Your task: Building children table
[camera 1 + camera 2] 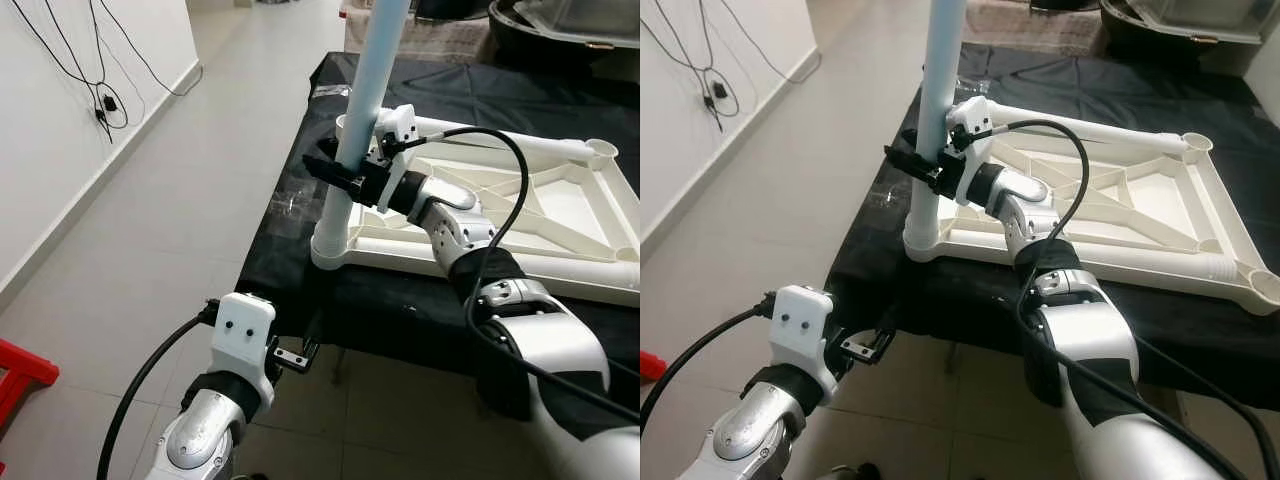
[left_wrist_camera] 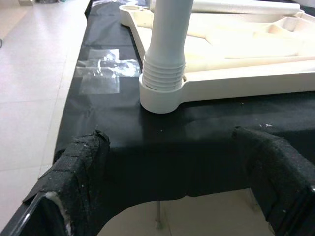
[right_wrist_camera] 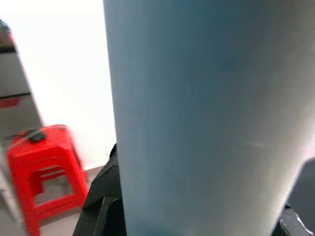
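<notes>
Right gripper [image 1: 335, 170] clenched on the leg [image 1: 362, 120], jaws around it, leg upright in a corner socket of the upturned tabletop [image 1: 560, 205] (on the black worktop [image 1: 300, 180]), left gripper [image 1: 300, 357] released, low beside the worktop edge.

No text, label, brand, number or sign can be read anywhere — not on the pale blue table leg [image 1: 362, 110], the white tabletop frame [image 1: 520, 210], the black-covered bench [image 1: 300, 215], the red stool [image 3: 42, 167] or the robot's own white wrist housings.
</notes>
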